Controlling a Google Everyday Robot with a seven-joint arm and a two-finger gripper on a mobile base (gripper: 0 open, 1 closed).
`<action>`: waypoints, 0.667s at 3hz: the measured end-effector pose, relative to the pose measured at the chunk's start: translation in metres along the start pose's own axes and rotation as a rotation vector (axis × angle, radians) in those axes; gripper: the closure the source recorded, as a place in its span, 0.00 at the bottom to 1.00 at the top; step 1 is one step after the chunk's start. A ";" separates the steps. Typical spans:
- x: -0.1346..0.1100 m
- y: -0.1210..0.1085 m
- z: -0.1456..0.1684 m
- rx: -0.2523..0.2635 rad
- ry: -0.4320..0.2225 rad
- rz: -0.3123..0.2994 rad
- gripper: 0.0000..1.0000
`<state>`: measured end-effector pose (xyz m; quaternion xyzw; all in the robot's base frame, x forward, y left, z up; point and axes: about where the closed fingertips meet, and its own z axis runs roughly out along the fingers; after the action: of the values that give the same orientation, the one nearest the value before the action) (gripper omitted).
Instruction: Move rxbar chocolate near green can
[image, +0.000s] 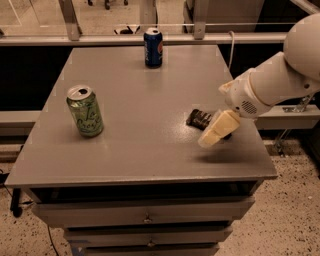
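The rxbar chocolate (199, 118) lies partly hidden behind the tool (218, 131), which is empty, though whether it is open or closed I cannot tell.

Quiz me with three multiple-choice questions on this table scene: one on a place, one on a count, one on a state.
1. Where is the claw? A) at the rxbar chocolate; B) beside the green can; C) above the blue can.
2. How many cans stand on the grey table? A) one; B) two; C) three.
3. The green can is: A) tipped over; B) crushed flat; C) upright.
Answers: 1 A, the claw hangs at the bar, far from both cans; 2 B, one green, one blue; 3 C, its silver top faces up.
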<state>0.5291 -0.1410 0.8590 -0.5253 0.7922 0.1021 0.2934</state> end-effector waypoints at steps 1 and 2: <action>0.007 0.002 0.009 0.001 0.005 0.003 0.00; 0.013 0.005 0.016 -0.004 0.009 0.007 0.18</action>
<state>0.5263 -0.1416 0.8377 -0.5236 0.7952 0.1020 0.2883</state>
